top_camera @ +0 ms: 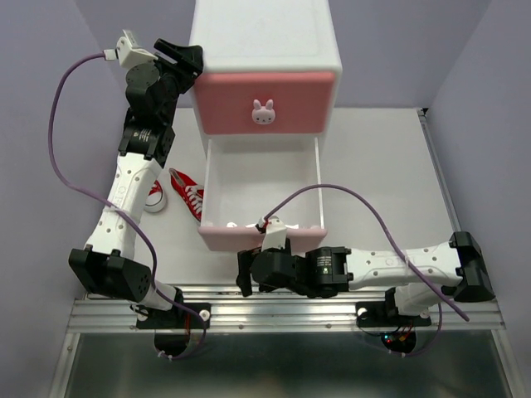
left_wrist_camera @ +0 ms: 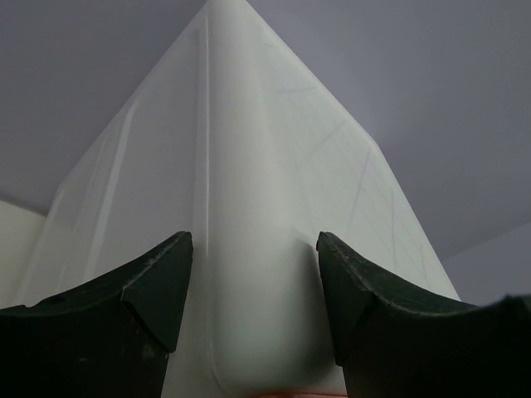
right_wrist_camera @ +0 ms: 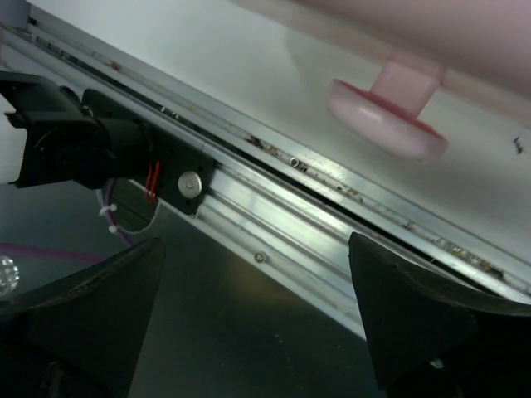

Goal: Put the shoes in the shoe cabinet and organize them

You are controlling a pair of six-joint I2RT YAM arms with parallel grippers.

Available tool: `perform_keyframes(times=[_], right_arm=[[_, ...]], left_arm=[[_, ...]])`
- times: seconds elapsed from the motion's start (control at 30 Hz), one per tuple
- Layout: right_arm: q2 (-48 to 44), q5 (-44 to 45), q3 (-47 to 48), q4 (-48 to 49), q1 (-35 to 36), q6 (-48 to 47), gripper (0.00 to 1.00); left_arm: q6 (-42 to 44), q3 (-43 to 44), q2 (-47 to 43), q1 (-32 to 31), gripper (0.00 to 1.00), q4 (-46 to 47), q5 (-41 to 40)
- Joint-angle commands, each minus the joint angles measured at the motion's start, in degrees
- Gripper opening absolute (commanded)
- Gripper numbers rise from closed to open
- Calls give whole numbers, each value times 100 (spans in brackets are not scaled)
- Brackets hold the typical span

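Note:
The shoe cabinet [top_camera: 264, 33] stands at the back centre. Its darker pink upper drawer [top_camera: 290, 99] is shut and its pale pink lower drawer [top_camera: 257, 238] is pulled out. One red shoe [top_camera: 187, 196] lies on the table left of the open drawer. A second red shoe [top_camera: 156, 199] is half hidden under my left arm. The green shoes are out of view. My left gripper [top_camera: 184, 51] is open astride the cabinet's upper left corner [left_wrist_camera: 249, 249]. My right gripper [top_camera: 244, 280] is open and empty, just in front of the lower drawer's front.
The aluminium rail [top_camera: 282, 311] and arm bases run along the near edge and fill the right wrist view [right_wrist_camera: 274, 215]. A pale pink round piece [right_wrist_camera: 390, 116] juts from the drawer above it. Purple walls close in both sides.

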Motion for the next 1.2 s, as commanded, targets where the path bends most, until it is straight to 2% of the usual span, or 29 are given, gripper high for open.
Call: perform_keyframes(times=[0.0,0.17,0.4,0.57,0.7,0.8,0.83,0.9,1.07,1.17], right_arm=[[-197,-331,165,172,77,123,100],[-232,-278,454,-170,77,-272,100],[-513,-972,1148,137,77,-1178,100],[-523,-148,1957,102,-1,-1742,100],[-338,-857,2265,-30,-1168,-1082,100],[153,-570,3097,-538,-1661,-1372,100],[302,-429,3588,-940,-2011,-1363,100],[567,-419,3846,-1163,-2564,-1232,100],[437,-305,3690,-1173,-3401,-424,100],[252,-24,3611,-1225,-3525,-475,100]], left_arm=[[629,-685,363,-234,61,-2339,541],[664,-624,301,-234,61,-2480,541],[673,-536,266,-234,62,-2681,541],[646,-361,222,-225,63,-2954,541],[708,-2,292,-225,64,-3340,541],[743,280,362,-225,67,-3525,331],[743,464,380,-225,68,-3595,287],[691,675,398,-225,68,-3640,251],[576,1072,511,-208,70,-3728,207],[515,1344,634,-207,72,-3807,260]])
